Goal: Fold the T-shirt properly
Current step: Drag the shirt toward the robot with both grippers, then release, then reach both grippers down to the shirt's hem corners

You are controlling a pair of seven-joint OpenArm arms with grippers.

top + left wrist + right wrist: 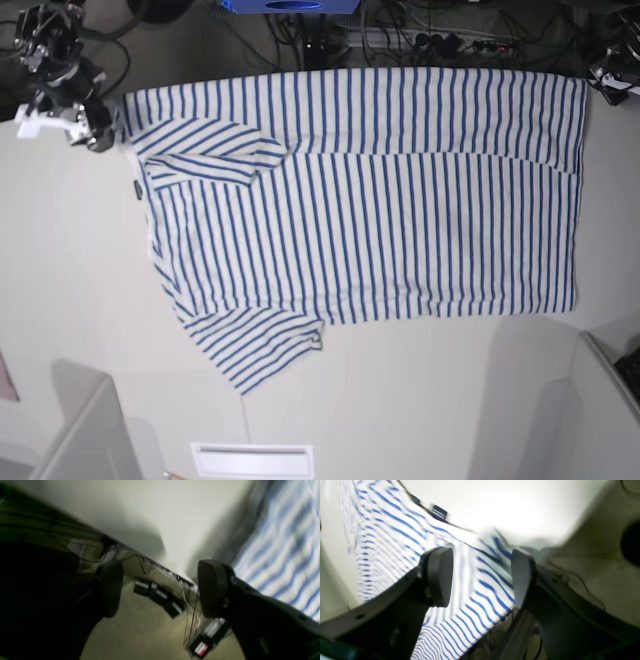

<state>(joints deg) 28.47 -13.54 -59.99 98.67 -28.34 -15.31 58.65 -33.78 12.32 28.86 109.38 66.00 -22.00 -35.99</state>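
Note:
The T-shirt (400,210), white with thin blue stripes, lies flat on the white table (70,300), neck to the left with its dark tag (134,190). The far sleeve (210,155) is folded onto the body and the near sleeve (260,345) sticks out. My right gripper (95,135) is at the shirt's far left corner. In the right wrist view it (481,577) is open over striped cloth (395,537), holding nothing. My left gripper (610,80) is at the far right corner. In the left wrist view it (162,587) is open and empty, with the shirt (287,555) to its right.
Cables and power strips (430,40) lie behind the table's far edge, with a blue box (290,5) there too. The left wrist view shows power bricks (160,596) on the floor past the edge. A white slot (252,460) sits at the front edge, and grey panels (600,420) stand at the near corners.

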